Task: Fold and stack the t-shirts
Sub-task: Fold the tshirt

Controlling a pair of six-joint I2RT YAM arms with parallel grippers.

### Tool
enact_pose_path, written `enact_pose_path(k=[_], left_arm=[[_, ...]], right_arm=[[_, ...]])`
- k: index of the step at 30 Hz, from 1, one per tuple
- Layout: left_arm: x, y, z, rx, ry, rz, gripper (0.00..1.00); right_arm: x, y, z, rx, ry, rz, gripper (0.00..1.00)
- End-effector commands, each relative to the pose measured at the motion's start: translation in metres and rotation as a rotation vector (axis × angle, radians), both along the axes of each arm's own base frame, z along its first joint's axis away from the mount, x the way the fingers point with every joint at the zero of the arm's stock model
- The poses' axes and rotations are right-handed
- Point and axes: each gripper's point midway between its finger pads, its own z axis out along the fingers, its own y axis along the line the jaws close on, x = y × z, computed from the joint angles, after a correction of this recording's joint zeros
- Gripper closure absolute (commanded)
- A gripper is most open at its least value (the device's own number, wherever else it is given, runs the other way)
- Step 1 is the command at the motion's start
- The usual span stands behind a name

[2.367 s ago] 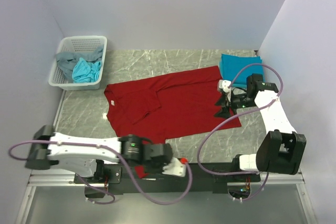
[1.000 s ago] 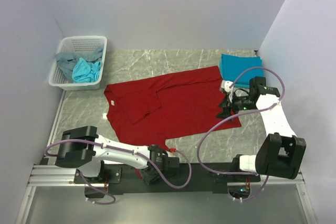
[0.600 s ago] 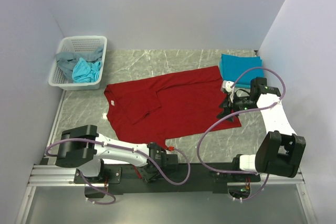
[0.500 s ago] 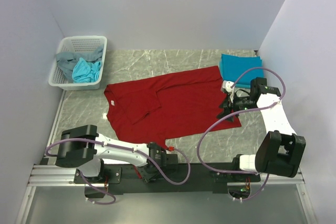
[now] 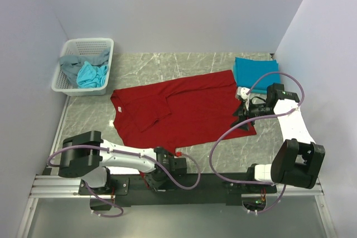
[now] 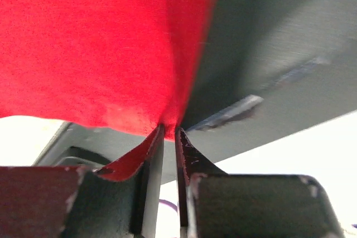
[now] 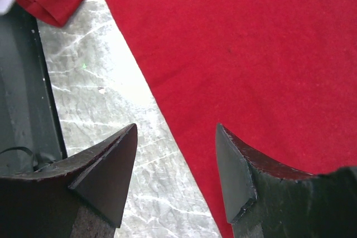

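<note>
A dark red t-shirt [image 5: 184, 112] lies spread flat across the middle of the table. My left gripper [image 5: 174, 157] is low at the table's near edge, shut on a corner of the red t-shirt's front edge. In the left wrist view the jaws [image 6: 169, 129] pinch the red cloth [image 6: 95, 43]. My right gripper [image 5: 240, 120] is open above the shirt's near right corner. In the right wrist view the gripper [image 7: 175, 129] straddles the hem of the red t-shirt [image 7: 251, 43]. A folded teal-blue t-shirt [image 5: 255, 71] lies at the back right.
A white mesh basket [image 5: 67, 85] at the back left holds a grey t-shirt [image 5: 70, 65] and a light turquoise t-shirt [image 5: 90, 75]. A dark rail [image 5: 223, 179] runs along the near edge. Walls close in on the left, back and right.
My left gripper has moved down at the table's near edge and closed on the red cloth. My right gripper has shifted slightly right.
</note>
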Motion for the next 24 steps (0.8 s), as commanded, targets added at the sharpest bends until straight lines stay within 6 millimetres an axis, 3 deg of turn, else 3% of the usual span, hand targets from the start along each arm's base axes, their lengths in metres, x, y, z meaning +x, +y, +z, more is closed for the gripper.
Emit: enact_pose_path(k=[1,9,13,18,24], left_arm=[[0.02,0.015,-0.003,0.036,-0.082,0.04,0.8],[0.028,0.015,0.0,0.027,-0.093,0.06,0.84],[0.029,0.009,0.002,0.016,-0.096,0.052,0.99],[0.036,-0.019,0.03,-0.137,-0.122,0.086,0.99],[0.04,-0.03,0.058,-0.262,-0.132,0.134,0.99]], right_arm=[[0.002,0.002,0.015,0.031,-0.045,0.017,0.35],[-0.001,0.004,0.018,0.042,-0.046,0.028,0.35],[-0.001,0.003,0.019,0.042,-0.05,0.028,0.35],[0.005,-0.004,0.015,-0.006,-0.058,0.005,0.34],[0.014,-0.041,-0.012,-0.244,-0.083,-0.111,0.34]])
